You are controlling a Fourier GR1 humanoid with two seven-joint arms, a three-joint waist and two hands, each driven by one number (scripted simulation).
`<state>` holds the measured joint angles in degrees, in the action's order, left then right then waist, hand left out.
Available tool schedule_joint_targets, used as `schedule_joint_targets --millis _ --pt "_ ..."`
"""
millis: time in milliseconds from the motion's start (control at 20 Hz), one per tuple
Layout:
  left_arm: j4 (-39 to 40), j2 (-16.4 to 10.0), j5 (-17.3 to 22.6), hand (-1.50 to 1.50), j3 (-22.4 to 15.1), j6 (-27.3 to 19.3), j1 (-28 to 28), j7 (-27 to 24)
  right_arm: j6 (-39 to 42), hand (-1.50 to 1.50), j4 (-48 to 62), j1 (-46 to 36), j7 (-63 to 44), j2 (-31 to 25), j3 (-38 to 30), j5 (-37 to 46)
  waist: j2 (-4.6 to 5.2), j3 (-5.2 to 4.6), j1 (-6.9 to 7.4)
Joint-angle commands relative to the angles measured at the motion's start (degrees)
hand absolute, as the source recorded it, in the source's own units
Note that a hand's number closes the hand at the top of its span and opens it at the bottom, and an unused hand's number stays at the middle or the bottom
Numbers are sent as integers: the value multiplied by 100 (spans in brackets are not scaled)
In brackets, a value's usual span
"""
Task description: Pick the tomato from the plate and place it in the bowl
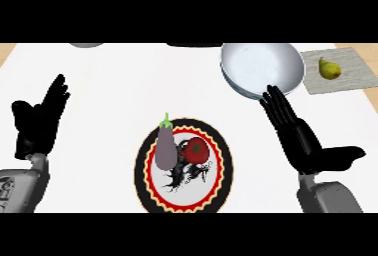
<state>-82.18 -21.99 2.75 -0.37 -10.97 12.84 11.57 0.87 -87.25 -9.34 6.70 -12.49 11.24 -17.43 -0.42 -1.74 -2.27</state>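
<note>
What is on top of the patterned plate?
A purple eggplant and a red tomato, side by side, tomato on the right. They cover part of the centre pattern of the plate.

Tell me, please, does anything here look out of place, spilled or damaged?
Nothing is spilled or damaged. Only the eggplant is slightly odd: its stem end reaches past the rim of the plate. The tomato lies on the plate beside it, and the bowl stands upright.
</note>
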Motion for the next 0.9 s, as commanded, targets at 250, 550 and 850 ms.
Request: schedule_joint_targets --millis 250,550,850 --pt "-656 -15 -535 0 -202 -263 395 -378 2370 150 812 -814 536 -355 -352 -1376 76 203 441" --pt "-682 261 -552 0 -308 -260 313 -95 1239 -150 2263 -655 2577 -132 -965 0 60 183 279" --pt "-487 216 -482 0 -155 -132 153 -310 1449 -150 1450 -798 2408 -1214 -590 1005 35 169 214"
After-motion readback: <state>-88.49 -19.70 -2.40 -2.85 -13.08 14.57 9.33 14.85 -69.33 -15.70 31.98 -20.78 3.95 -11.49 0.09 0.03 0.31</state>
